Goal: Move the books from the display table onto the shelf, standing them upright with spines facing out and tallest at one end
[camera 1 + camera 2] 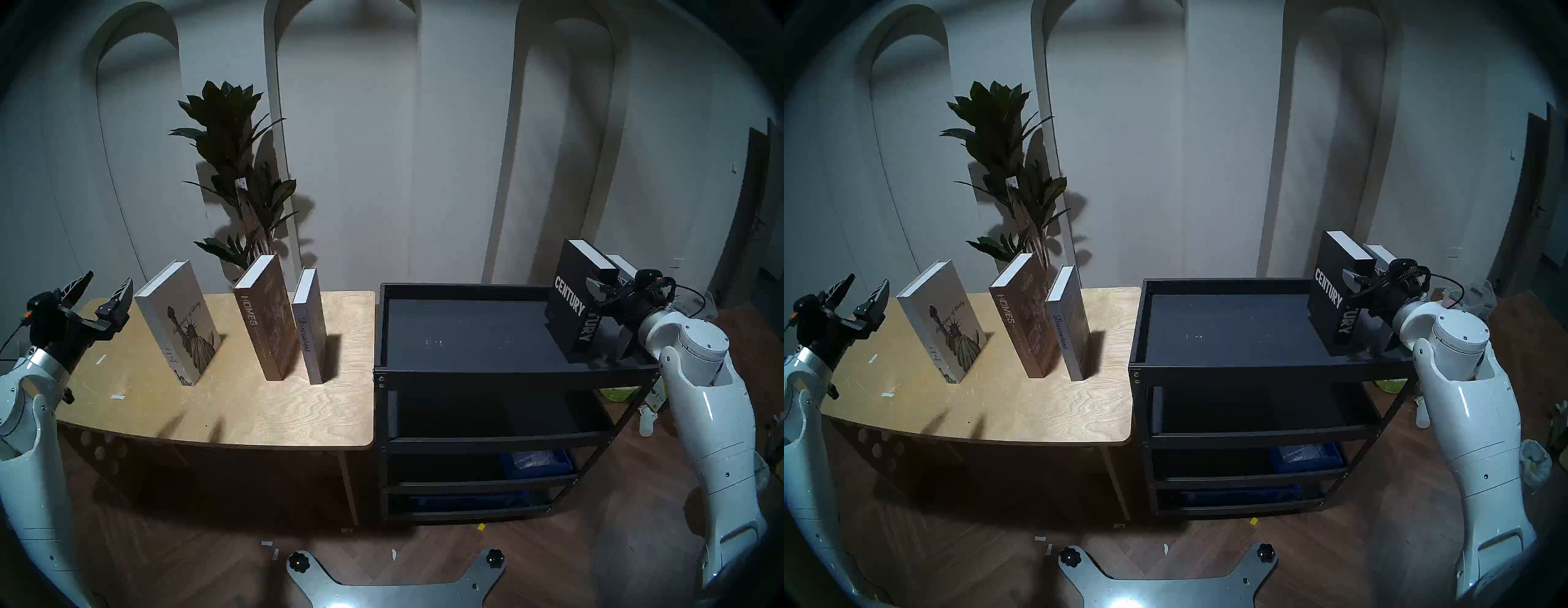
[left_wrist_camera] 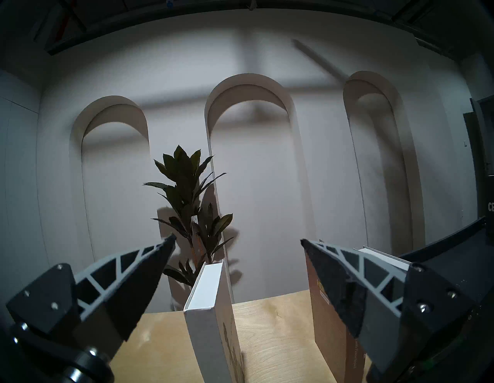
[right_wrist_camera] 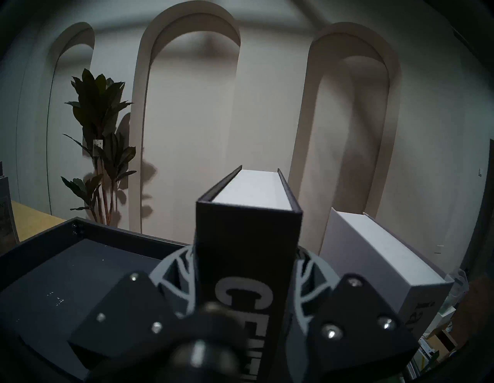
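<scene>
A dim room with a dark wood floor and a pale wall cut by three arched niches holds the display table (image 1: 254, 407) at the head view's nine o'clock and the black shelf (image 1: 509, 375) butted against it at three o'clock; nearest the camera, at six o'clock, lies the robot's grey metal base plate (image 1: 394, 590). At the left edge the left gripper (image 1: 99, 293) hangs over the table's left end with its fingers spread wide and nothing between them; in the left wrist view the Statue of Liberty book (image 2: 213, 321) stands just ahead, between the two open fingers but untouched. On the table three books stand upright in a row, spines toward the camera and well apart; from nine toward twelve o'clock come the Statue of Liberty book, the brown HOMES book (image 1: 265, 322) and the grey Discontent book (image 1: 309, 327). Just above the shelf's top tray, at its right end, the black CENTURY book (image 1: 572, 305) is held upright, spine out; the right gripper (image 1: 598, 293) is clamped on its spine, one finger on each cover, as the right wrist view shows; just beside it at three o'clock stands a grey book (image 3: 379, 256). Farthest off, at eleven o'clock behind the table, a leafy potted plant (image 1: 233, 161) stands against the wall.
</scene>
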Action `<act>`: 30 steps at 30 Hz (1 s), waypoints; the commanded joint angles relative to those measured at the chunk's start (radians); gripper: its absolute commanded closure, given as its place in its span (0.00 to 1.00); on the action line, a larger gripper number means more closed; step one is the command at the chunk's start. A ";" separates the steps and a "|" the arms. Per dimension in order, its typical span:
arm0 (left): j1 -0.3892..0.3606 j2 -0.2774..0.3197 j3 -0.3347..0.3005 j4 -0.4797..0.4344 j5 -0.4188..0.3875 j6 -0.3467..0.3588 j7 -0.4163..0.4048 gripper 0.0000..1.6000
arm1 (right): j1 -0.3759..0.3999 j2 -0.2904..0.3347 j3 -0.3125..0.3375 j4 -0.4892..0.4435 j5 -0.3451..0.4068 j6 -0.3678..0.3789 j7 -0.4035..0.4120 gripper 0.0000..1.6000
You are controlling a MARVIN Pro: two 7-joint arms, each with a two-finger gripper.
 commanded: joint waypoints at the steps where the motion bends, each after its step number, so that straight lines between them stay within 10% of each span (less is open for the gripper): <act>1: -0.006 0.007 -0.005 -0.012 0.002 -0.007 0.000 0.00 | -0.002 0.012 0.033 -0.002 0.000 -0.027 0.005 1.00; 30: -0.006 0.007 -0.005 -0.012 0.002 -0.007 0.000 0.00 | -0.080 -0.012 0.100 0.017 0.008 -0.048 0.028 1.00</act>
